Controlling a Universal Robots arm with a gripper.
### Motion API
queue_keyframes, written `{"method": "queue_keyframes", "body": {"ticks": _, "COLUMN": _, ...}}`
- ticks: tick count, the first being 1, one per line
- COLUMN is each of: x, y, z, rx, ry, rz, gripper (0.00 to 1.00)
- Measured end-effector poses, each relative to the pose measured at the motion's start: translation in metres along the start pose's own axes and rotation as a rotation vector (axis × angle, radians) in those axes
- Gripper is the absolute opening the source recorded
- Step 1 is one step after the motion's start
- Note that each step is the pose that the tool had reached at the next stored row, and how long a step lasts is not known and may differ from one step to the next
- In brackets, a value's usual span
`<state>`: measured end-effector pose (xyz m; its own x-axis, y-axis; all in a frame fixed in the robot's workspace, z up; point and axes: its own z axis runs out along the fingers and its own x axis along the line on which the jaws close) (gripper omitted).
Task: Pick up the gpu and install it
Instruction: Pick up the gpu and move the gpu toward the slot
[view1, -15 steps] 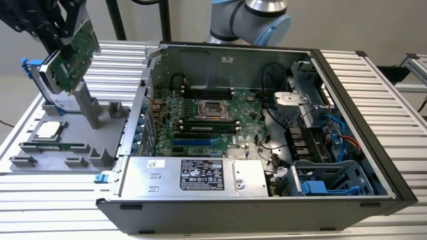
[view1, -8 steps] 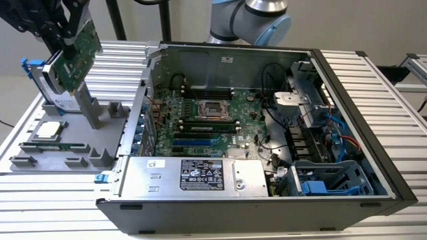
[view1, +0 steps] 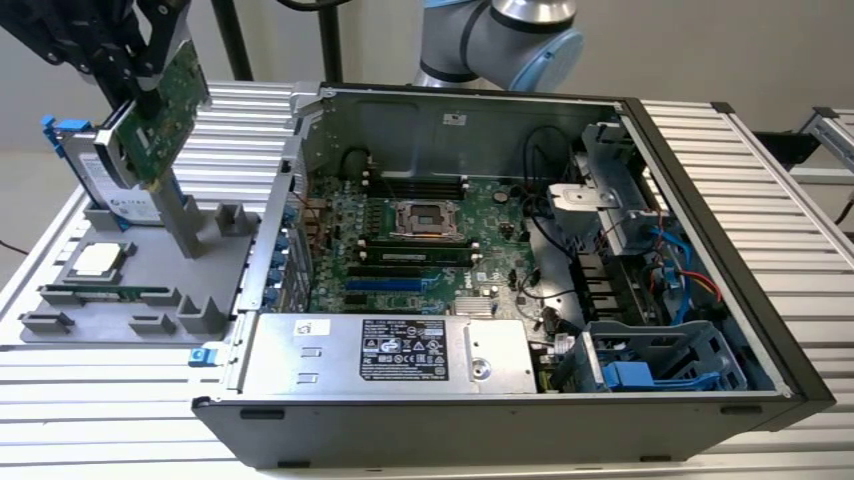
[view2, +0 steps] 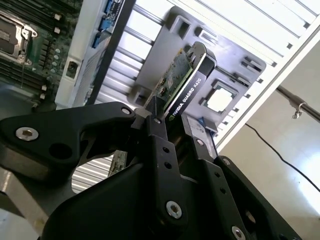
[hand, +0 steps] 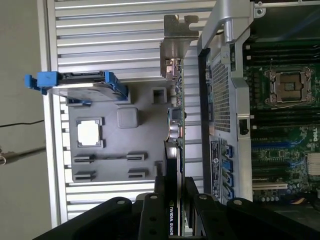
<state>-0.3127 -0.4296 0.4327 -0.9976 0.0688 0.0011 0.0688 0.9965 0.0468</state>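
Above grey tray (hand: 145, 135), gripper (hand: 172, 189) clamped on gpu (hand: 176, 115), between hard drive (hand: 82, 85) and case (hand: 217, 90)

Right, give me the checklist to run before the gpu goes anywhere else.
1. Tool shut on the gpu: ok, clamped on its edge in both wrist views.
2. Gpu clear of the gray tray and its upright: cannot tell.
3. Gpu apart from the hard drive: ok.
4. Case open, motherboard exposed: ok.
5. Gpu above the motherboard: not ok; it hangs over the tray, at the exterior view's left of the case.
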Motion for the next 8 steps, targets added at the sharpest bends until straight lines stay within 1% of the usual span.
{"method": "queue_keyframes", "body": {"ticks": 8, "x": -0.006, "y": 0.0004, "z": 0.0001, "rx": -0.0001, "ry": 0.0004, "rz": 0.0, "gripper": 0.0}}
